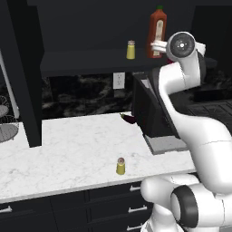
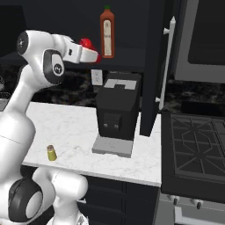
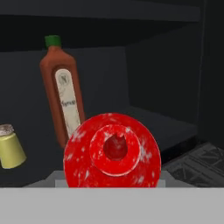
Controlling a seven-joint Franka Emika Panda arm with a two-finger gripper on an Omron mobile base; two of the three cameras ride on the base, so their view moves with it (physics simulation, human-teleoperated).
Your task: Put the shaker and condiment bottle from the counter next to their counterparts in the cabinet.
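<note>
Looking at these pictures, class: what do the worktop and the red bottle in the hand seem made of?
The counter: polished marble or an imitation, white with grey veins. The condiment bottle: likely glossy squeezable plastic, uniformly red with pale highlights, though the rendering leaves this uncertain.

Red condiment bottle (image 3: 113,151) at shelf height; shaker (image 1: 120,166) on counter (image 1: 68,149).

The arm (image 1: 199,131) is glossy white, built of thick rounded tube links that swell at each joint. Dark grey bands ring the joints, one wide band beside the rounded white base housing (image 2: 61,189). The uppermost joint, level with the cabinet (image 1: 90,61) shelf, ends in a round dark cap with a pale centre (image 1: 182,44). On its other side sits a dark disc with a small white mark (image 2: 56,68). The wrist block (image 2: 81,53) is boxy and white.
</note>
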